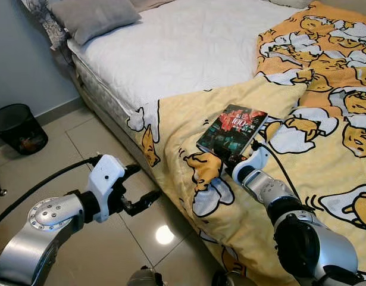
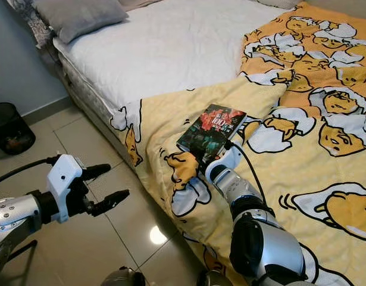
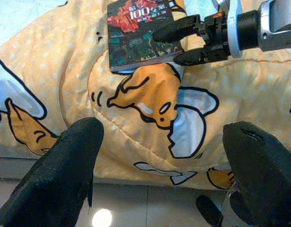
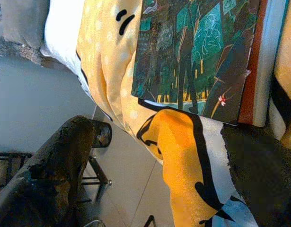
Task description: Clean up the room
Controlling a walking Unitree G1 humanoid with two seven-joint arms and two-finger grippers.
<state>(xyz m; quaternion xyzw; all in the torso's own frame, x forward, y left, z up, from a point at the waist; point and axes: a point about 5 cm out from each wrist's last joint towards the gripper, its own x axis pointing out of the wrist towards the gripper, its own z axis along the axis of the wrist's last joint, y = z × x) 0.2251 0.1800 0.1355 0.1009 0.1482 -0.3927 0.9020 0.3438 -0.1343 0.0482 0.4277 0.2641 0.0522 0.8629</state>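
- Book (image 1: 232, 132) with dark, red-patterned cover, flat on yellow cartoon-print duvet (image 1: 302, 179), near bed's floor-side edge.
- Right gripper (image 3: 176, 43) at book's near corner, fingers parted, one finger over cover, other alongside book's edge; contact with book cannot be told.
- Right arm (image 1: 302, 232) stretched across duvet toward book, black cable trailing along wrist.
- Left gripper (image 1: 138, 187) over tiled floor (image 1: 93, 149) beside bed, well apart from book, fingers spread wide, nothing between them.
- White quilted mattress (image 1: 188, 47) bare beyond book, duvet folded back just past it.
- Grey pillow (image 1: 90, 18) at head of bed, far from book.
- Black wastebasket (image 1: 17, 127) on floor against blue-grey wall, well apart from book, beyond left gripper.
- Bright lamp reflection on tile below bed's edge, between the two arms.
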